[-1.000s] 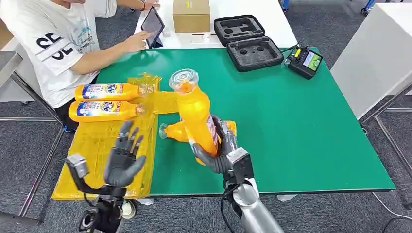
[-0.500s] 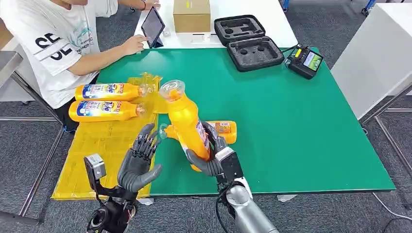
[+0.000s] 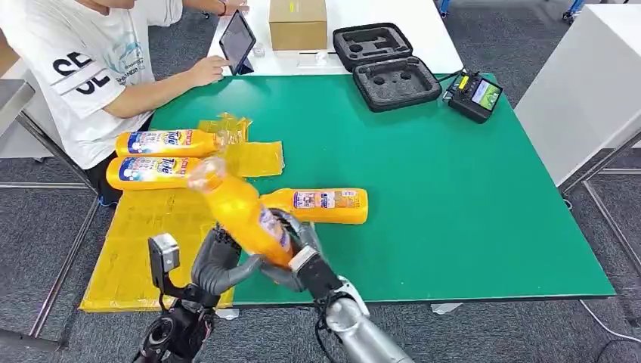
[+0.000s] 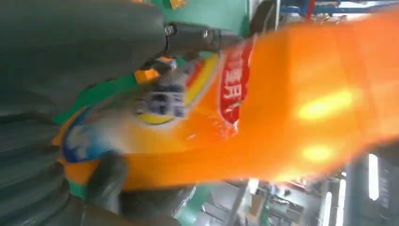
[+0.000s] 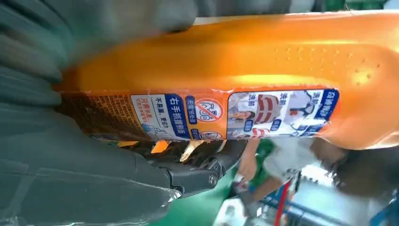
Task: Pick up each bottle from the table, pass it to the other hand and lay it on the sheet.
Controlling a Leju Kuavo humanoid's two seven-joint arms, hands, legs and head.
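The right hand (image 3: 296, 255) is grasping the lower body of a tall orange plastic bottle (image 3: 240, 214), tilted with its cap toward 11 o'clock. The left hand (image 3: 219, 262) is open, supporting the same bottle from the 9 o'clock side, while only the right hand grips it above the green surface (image 3: 453, 197). Next, judging by this, the right hand should carry the bottle to the yellow sheet (image 3: 151, 227), beside two orange bottles (image 3: 162, 157) already lying there. Another orange bottle (image 3: 325, 205) is waiting at 12 o'clock.
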